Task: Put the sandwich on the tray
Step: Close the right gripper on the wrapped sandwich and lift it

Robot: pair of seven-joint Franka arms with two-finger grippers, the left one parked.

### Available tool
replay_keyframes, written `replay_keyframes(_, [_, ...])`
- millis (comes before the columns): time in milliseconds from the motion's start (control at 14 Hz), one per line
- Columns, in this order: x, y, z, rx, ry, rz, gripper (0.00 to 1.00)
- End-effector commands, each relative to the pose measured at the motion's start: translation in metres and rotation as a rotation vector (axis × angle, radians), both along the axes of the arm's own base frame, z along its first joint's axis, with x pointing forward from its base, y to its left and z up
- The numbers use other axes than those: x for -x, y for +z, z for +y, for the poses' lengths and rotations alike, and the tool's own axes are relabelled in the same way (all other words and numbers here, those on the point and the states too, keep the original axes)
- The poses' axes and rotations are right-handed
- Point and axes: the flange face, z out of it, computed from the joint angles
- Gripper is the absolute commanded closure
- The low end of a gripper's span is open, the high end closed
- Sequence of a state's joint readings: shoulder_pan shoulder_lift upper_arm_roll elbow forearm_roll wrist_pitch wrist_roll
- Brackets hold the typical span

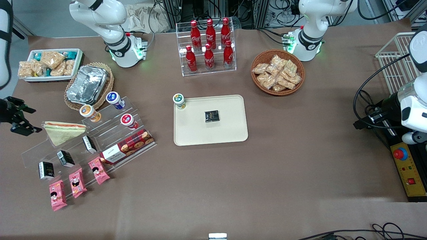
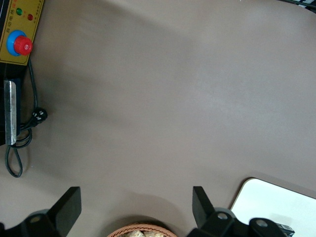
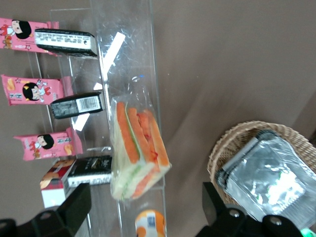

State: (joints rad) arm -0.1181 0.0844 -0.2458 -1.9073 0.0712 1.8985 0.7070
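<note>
- Plainly, I had the end effector [image 1: 18, 118] hanging at the working arm's end of the table [image 1: 267, 173], near the sandwich [image 1: 63, 131] but not touching it.
- In the right wrist view its two fingers [image 3: 74, 207] stood wide apart, holding nothing, and the sandwich [image 3: 138, 150] lay between them in line of sight, lower down.
- The sandwich rested on an upper step of the clear acrylic stand [image 1: 100, 140], filling edge up, beside the small black packets [image 1: 65, 158].
- The tray [image 1: 230, 133] sat well apart, mid-table, and already carried a cup [image 1: 179, 101] at one corner and a dark packet [image 1: 211, 116] near its middle.
- My worry was the wrap: slick plastic over soft bread could slip or squash under a hard pinch.
- I also judged that a careless descent could strike the stand's step or knock the orange-lidded cup [image 1: 89, 112] just beside the sandwich.
- Placing too close to the dark packet could shove it.
</note>
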Motion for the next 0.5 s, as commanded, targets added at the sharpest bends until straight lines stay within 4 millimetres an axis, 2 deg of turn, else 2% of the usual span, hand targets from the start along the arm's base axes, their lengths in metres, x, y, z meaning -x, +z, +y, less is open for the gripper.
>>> replay_keyframes(0, [0.005, -0.016, 0.010, -0.003, -0.061, -0.035, 0.00])
replay_keyframes(71, [0.005, -0.020, 0.016, 0.000, -0.098, -0.031, 0.00])
replay_keyframes(143, [0.003, -0.024, 0.030, 0.000, -0.094, -0.028, 0.00])
replay_keyframes(429, [0.010, -0.043, 0.034, 0.009, -0.105, -0.054, 0.00])
